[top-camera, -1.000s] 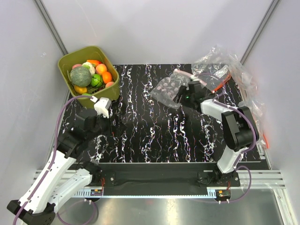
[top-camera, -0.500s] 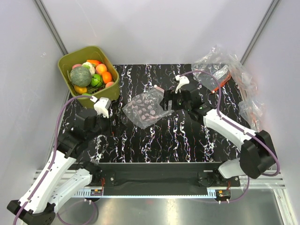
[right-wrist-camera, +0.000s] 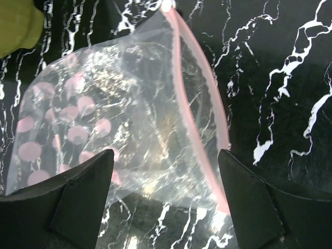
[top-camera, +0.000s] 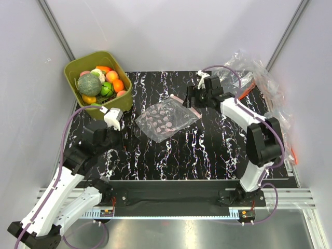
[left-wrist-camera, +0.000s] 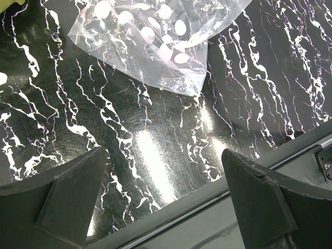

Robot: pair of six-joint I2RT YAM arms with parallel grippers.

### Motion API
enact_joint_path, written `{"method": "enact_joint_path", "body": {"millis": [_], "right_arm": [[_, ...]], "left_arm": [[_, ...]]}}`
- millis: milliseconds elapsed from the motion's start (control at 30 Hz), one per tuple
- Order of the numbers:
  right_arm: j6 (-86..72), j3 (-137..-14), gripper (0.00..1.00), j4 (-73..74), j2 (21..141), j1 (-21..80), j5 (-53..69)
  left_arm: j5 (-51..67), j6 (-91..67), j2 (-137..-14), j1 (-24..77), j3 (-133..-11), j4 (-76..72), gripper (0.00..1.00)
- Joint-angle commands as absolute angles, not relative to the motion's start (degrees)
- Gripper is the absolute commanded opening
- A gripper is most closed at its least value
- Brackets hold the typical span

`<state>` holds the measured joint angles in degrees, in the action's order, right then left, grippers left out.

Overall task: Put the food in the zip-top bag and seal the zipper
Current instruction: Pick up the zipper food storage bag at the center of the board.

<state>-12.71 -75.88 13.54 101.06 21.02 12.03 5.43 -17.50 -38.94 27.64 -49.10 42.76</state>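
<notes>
Right wrist: right gripper [right-wrist-camera: 166, 155] is held apart and empty over the zipper [right-wrist-camera: 194, 111] of the bag [right-wrist-camera: 104, 119], which is laid flat ahead of the spread, empty left gripper [left-wrist-camera: 163, 153]; the mouth should probably be pinched open before food [top-camera: 101, 83] is fetched from the tub [top-camera: 72, 70] beside that gripper.

We see a black, white-veined table [top-camera: 207, 150] carrying the dotted zip-top bag [top-camera: 165, 119] flat near frame centre, an olive-green tub [top-camera: 85, 62] at its upper-left corner, and crumpled clear bags [top-camera: 257, 72] at the upper right
</notes>
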Motion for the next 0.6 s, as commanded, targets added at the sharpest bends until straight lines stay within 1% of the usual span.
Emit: {"method": "enact_joint_path", "body": {"millis": [0, 200, 300, 400, 533, 567], "right_arm": [[-11.69, -81.47, 0.88, 15.12, 105.62, 19.25, 19.42], [-12.04, -85.86, 0.87, 16.26, 112.22, 19.16, 19.25], [-12.48, -85.34, 0.86, 15.21, 114.16, 19.25, 21.88], [-13.09, -85.34, 0.81, 15.82, 115.13, 19.25, 24.25], [-14.50, -82.89, 0.54, 14.24, 114.00, 19.25, 28.64], [-14.85, -82.36, 0.36, 13.63, 113.47, 19.25, 29.61]], "left_arm": [[5.18, -16.79, -38.85, 27.33, -48.96, 40.17, 0.99], [5.54, -16.70, -39.20, 27.33, -49.04, 40.08, 0.99], [5.71, -16.61, -39.11, 27.33, -49.04, 39.99, 0.99], [5.89, -16.61, -39.46, 27.33, -49.04, 39.99, 0.99], [5.98, -16.52, -39.55, 27.33, -49.04, 39.99, 0.99], [5.98, -16.52, -39.81, 27.33, -48.96, 39.99, 0.99]]}}
